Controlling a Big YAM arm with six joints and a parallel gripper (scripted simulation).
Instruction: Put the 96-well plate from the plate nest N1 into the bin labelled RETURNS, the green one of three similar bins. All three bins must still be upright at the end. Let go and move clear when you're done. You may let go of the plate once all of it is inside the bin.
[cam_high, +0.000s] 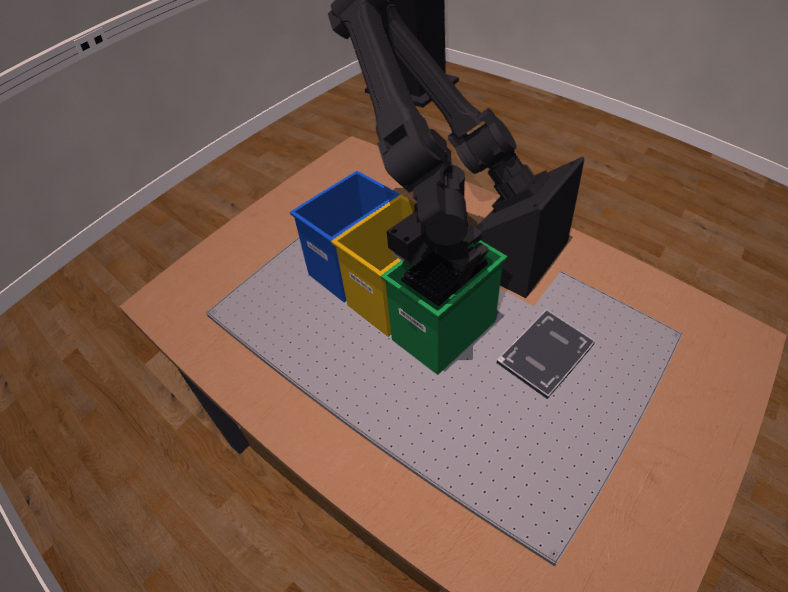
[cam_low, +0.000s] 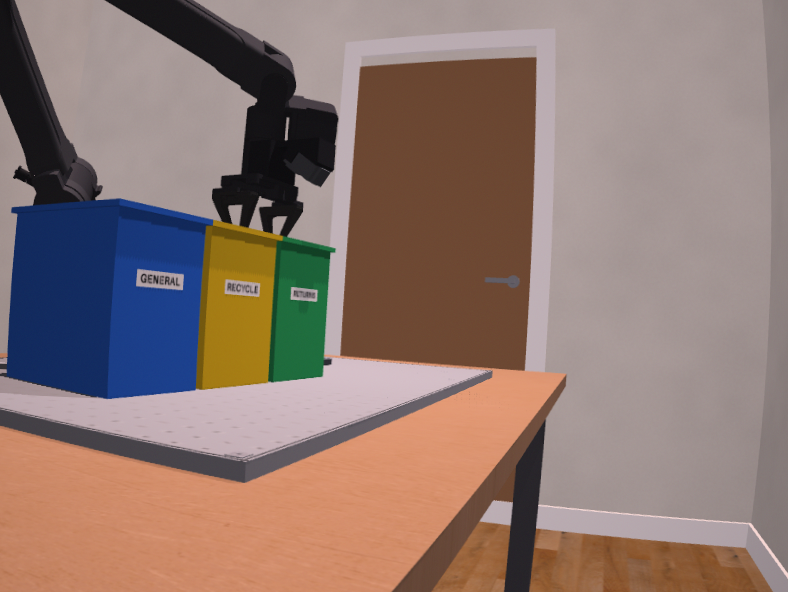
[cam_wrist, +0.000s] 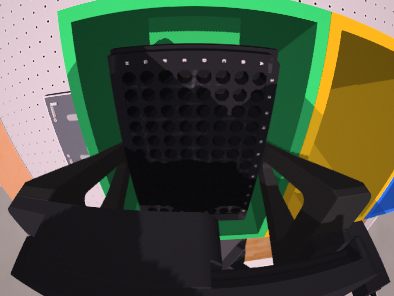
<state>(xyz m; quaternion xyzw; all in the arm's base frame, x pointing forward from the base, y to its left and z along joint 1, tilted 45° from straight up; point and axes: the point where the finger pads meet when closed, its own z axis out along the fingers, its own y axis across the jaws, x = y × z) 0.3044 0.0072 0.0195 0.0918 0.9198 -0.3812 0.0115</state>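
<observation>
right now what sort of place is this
Likely a lab automation bench in a plain room: a perforated breadboard on a table, labelled sorting bins including the green RETURNS bin, and a 96-well plate held in the arm's jaws.

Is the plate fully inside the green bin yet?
Yes. The plate, clamped by the gripper, sits below the green bin's rim; the side view hides its depth.

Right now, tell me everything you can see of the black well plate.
The black rectangular 96-well plate looks like matte plastic, its top a grid of round wells with a row of pale dots along the far edge. It lies roughly level, clamped by its long sides in the dark tool, inside the green RETURNS bin, below its rim. How deep it sits is unclear.
</observation>
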